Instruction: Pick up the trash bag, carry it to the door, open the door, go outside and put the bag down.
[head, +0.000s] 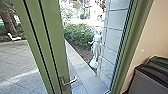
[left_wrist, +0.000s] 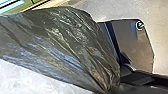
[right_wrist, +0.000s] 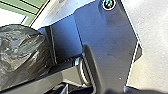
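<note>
The left gripper (left_wrist: 110, 90) pinches the dark trash bag (left_wrist: 62, 45), and its folds spread out from there. The bag is near the right gripper too, but I cannot tell if that one is wide or narrow.

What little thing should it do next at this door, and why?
Probably ease the right gripper toward the lever handle. The green-framed door appears partly open, with the handle at its edge, and the black trash bag narrows into tight folds close to the left wrist camera, so the right arm seems the better one to try.
</note>
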